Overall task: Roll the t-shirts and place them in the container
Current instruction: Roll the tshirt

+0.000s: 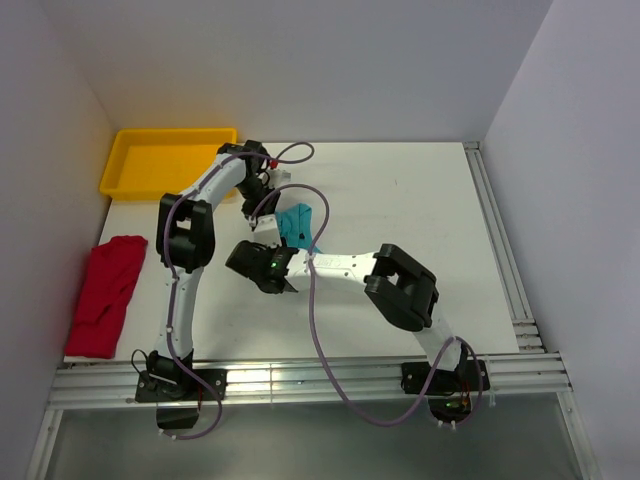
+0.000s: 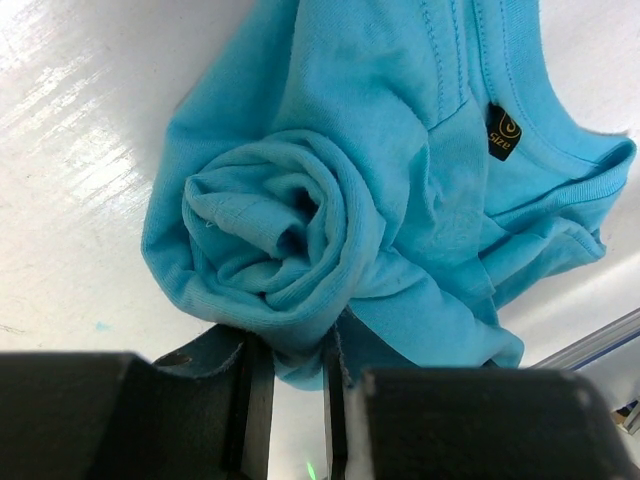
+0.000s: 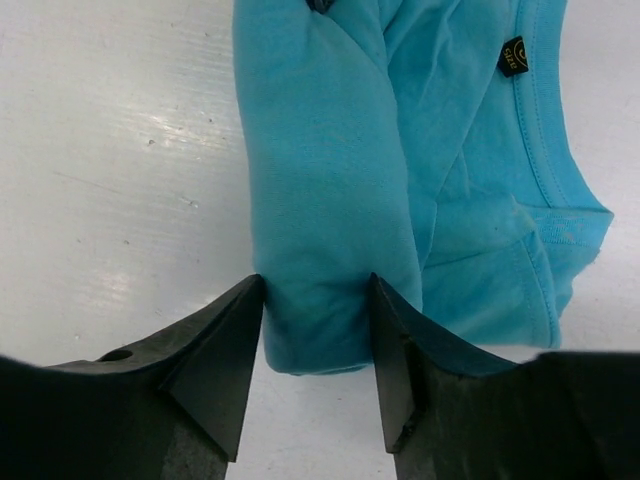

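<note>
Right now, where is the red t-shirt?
In the top view, the red t-shirt lies at the table's left edge, nearer than the yellow tray and left of the left arm.

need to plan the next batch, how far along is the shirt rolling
Done: nothing finished yet. In hand: the teal shirt is largely rolled, with a spiral end pinched by the left gripper and the right gripper closing on the other end; its labelled edge lies loose beside the roll. Left: the red shirt lies crumpled and unrolled, off to the left.
</note>
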{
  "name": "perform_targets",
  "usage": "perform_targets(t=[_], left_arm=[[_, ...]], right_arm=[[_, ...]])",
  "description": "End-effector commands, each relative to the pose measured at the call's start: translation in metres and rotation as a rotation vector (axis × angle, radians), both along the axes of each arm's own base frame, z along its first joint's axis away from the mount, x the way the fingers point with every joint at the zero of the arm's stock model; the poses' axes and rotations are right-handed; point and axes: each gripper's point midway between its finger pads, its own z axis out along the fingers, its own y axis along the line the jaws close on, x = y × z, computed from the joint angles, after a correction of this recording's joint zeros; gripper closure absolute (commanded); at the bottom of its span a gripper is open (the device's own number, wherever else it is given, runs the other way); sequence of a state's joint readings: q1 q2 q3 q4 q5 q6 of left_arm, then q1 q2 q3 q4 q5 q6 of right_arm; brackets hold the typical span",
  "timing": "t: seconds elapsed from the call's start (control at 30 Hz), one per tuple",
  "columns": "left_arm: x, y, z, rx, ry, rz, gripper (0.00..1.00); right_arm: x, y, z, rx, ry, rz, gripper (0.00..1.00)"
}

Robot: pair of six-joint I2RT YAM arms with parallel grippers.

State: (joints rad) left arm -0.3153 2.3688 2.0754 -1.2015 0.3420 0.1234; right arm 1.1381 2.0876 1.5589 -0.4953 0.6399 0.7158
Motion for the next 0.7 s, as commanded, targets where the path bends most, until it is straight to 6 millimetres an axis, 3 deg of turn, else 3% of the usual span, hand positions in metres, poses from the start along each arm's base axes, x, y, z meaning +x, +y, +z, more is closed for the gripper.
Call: perform_targets(t=[0.0,0.07,0.17,0.2,0.27,0.3,0.37,0.4,0.47,0.5,0.53,0.6,0.67], left_arm=[[-0.01,0.001,-0.003,0.027,0.038,-0.035,0.84],[-0.008,-0.001,-0.002,0.018,0.032,-0.032,0.79],[-0.002,-0.004,0.006,-0.01,0.005,-0.019,0.57],[0.003,-0.006,0.009,-0.021,-0.016,-0.013,0.54],[0.009,-0.008,0.017,-0.051,-0.033,0.001,0.43],[0.014,-0.01,0.021,-0.066,-0.052,0.007,0.41],[0.02,-0.012,0.029,-0.101,-0.071,0.023,0.33],[0.024,-0.015,0.035,-0.129,-0.082,0.03,0.31],[0.031,-0.019,0.046,-0.174,-0.114,0.039,0.26],[0.033,-0.019,0.05,-0.18,-0.13,0.047,0.24],[0.039,-0.021,0.053,-0.195,-0.152,0.057,0.22],[0.04,-0.021,0.054,-0.208,-0.157,0.071,0.2],[0.045,-0.024,0.064,-0.262,-0.185,0.077,0.16]], right_arm=[[0.004,-0.003,0.007,0.005,-0.028,-0.02,0.47],[0.003,-0.003,0.005,0.01,-0.02,-0.025,0.55],[-0.001,-0.002,0.002,0.074,0.012,-0.027,0.58],[-0.003,-0.011,-0.007,0.074,0.032,-0.037,0.6],[-0.004,-0.007,0.001,0.172,0.052,-0.046,0.62],[-0.003,-0.019,-0.007,0.178,0.07,-0.066,0.63],[-0.002,-0.017,0.003,0.288,0.088,-0.082,0.67],[-0.005,-0.028,-0.007,0.293,0.107,-0.095,0.68],[0.004,-0.03,0.005,0.403,0.106,-0.125,0.68],[-0.005,-0.037,-0.008,0.418,0.153,-0.121,0.68],[0.004,-0.038,-0.003,0.481,0.145,-0.135,0.68],[-0.006,-0.049,-0.015,0.538,0.22,-0.154,0.69],[0.007,-0.052,-0.008,0.647,0.216,-0.187,0.69]])
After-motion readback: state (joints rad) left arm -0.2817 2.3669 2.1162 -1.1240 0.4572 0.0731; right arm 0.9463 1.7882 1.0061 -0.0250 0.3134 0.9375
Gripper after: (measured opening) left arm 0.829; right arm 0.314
